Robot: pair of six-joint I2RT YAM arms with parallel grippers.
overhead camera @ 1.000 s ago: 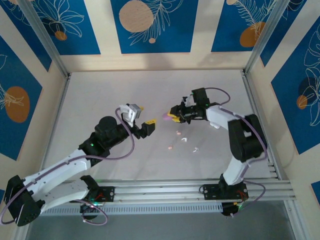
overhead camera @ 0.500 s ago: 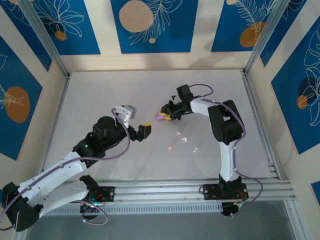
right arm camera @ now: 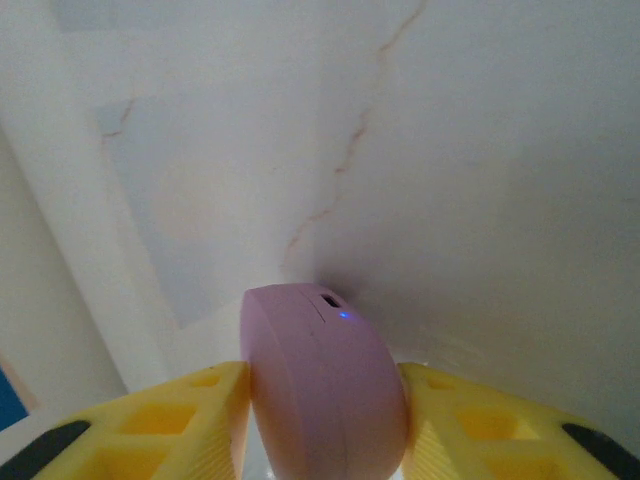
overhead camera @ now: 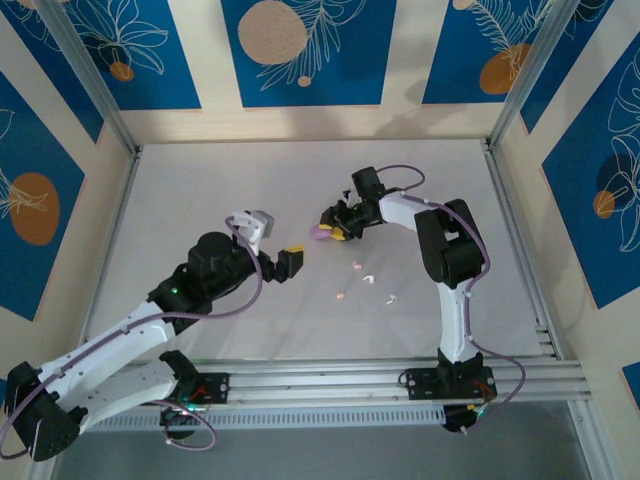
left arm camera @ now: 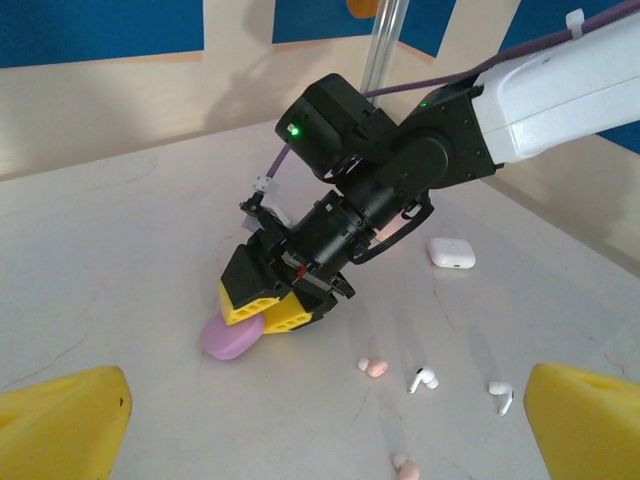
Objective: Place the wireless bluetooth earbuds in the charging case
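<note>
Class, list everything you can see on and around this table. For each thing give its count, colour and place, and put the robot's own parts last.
purple case: one, lilac, on the table mid-centre, between the right hand's fingers
white case: one, white, on the table beyond the right arm
pink earbuds: two, pale pink, loose on the table near the purple case
white earbuds: two, white with stems, loose beside the pink ones
table: one, pale grey
walls: blue and cream panels, around the table
arms: two, white and black, based at the near edge
left hand: one, yellow-tipped, open, holding nothing
right hand: one, yellow-tipped, closed on the purple case
</note>
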